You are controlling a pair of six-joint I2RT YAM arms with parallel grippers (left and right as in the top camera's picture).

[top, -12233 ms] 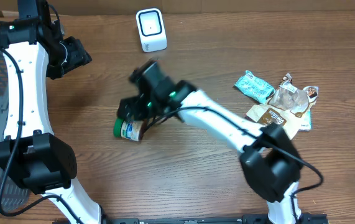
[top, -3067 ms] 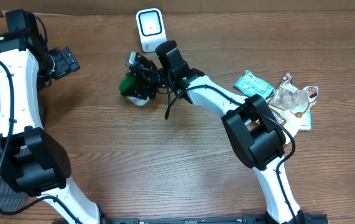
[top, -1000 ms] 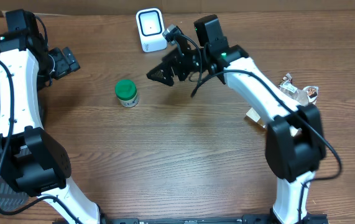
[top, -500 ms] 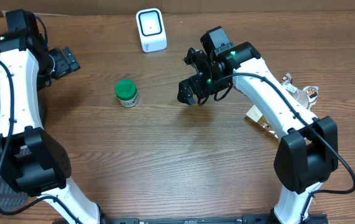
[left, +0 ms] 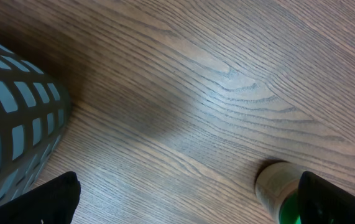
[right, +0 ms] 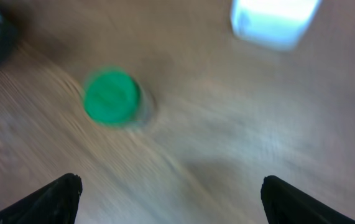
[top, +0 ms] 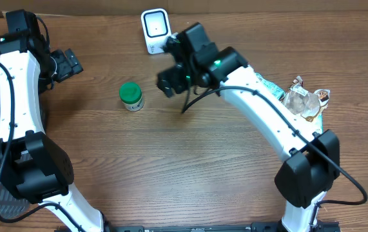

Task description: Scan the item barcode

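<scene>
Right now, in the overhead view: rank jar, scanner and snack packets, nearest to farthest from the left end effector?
From the left end effector:
1. Green-lidded jar, centre-left.
2. White scanner, at the back edge.
3. Snack packets, far right.

A: Finish of the tabletop (top: 190, 174)?
B: Wood, visible grain, matt brown.
A: And the lid (top: 130, 92), scanner (top: 156, 29), basket (left: 9, 143), packets (top: 300, 103)?
B: The lid is smooth green plastic; scanner, glossy white plastic; basket, matt grey plastic lattice; packets, glossy film.
</scene>
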